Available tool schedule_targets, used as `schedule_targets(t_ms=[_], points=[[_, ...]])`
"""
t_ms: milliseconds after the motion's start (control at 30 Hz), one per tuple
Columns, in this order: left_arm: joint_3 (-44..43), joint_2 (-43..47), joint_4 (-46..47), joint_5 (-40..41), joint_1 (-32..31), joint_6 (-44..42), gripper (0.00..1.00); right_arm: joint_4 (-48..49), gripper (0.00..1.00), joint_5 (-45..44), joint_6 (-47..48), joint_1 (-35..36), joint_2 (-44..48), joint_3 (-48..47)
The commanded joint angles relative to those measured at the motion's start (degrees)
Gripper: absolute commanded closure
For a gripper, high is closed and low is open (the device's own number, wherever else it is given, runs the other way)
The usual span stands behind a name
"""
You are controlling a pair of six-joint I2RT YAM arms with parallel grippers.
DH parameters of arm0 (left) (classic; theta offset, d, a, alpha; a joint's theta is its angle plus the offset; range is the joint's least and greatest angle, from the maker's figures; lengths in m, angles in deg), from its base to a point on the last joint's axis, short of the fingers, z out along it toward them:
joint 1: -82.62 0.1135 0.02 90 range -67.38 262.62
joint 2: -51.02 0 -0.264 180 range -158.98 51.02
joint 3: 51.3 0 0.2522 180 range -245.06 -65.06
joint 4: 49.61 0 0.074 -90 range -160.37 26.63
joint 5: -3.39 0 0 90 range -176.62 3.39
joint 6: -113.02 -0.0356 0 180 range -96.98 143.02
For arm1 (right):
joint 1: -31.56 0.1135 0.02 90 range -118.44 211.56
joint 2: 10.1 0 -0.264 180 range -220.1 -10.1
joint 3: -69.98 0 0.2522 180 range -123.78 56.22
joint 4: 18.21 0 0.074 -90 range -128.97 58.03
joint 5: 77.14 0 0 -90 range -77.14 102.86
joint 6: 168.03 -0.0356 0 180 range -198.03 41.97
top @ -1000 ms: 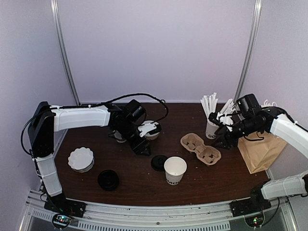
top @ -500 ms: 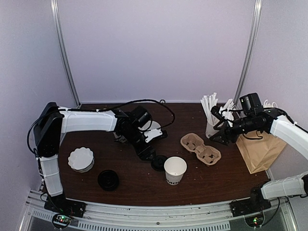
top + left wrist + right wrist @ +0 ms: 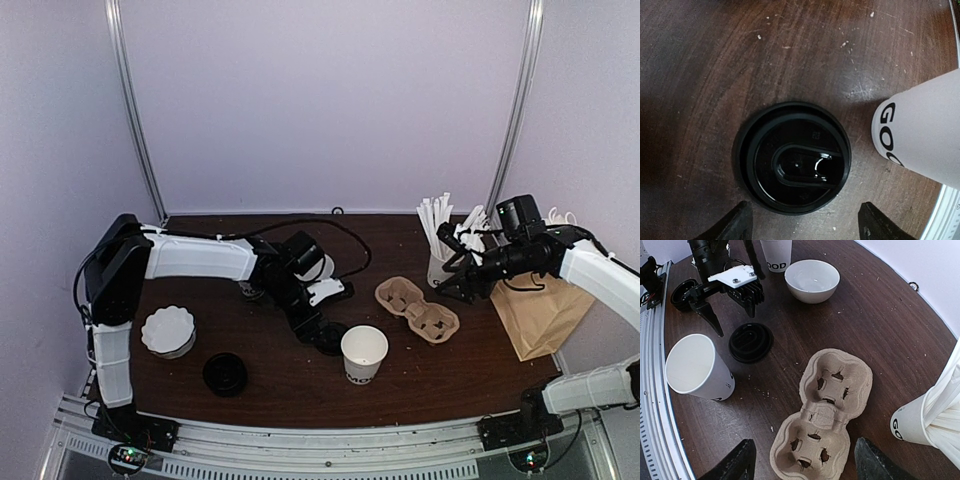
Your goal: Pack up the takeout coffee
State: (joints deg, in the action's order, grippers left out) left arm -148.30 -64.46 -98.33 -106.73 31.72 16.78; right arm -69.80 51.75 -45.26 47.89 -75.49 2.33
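walls (image 3: 320, 100): plain, pale lavender
poles (image 3: 133, 110): two, metal, at back
table (image 3: 290, 385): dark brown wood, scuffed
rail (image 3: 320, 445): aluminium, near edge

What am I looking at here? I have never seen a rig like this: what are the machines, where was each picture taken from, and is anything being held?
Two robot arms are bolted to the near edge of a brown table. The wide picture looks down from above and behind them. The other two come from a camera on each wrist, with that arm's own fingers at the bottom edge. On the table are a black lid, a second lid, an open white cup, a cardboard carrier, a cup of sticks, a bowl and a paper bag. The left hand hovers open over the lid. The right hand hovers open over the carrier. Neither holds anything.
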Motion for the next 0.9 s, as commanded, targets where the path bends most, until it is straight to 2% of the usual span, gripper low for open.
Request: schedule_targets(t_ms=[0, 200, 867], points=[[-3.24, -2.19, 2.08, 1.39, -1.72, -2.28, 0.24, 0.02, 0.28, 1.00, 0.42, -0.25, -0.31, 0.45], [-6.91, -5.40, 0.27, 2.77, -2.63, -2.51, 0.23, -0.31, 0.28, 1.18, 0.66, -0.24, -0.36, 0.41], [-6.89, -5.68, -0.86, 6.80, -4.04, -4.64, 0.22, -1.21, 0.28, 1.62, 1.83, -0.25, -1.25, 0.27]])
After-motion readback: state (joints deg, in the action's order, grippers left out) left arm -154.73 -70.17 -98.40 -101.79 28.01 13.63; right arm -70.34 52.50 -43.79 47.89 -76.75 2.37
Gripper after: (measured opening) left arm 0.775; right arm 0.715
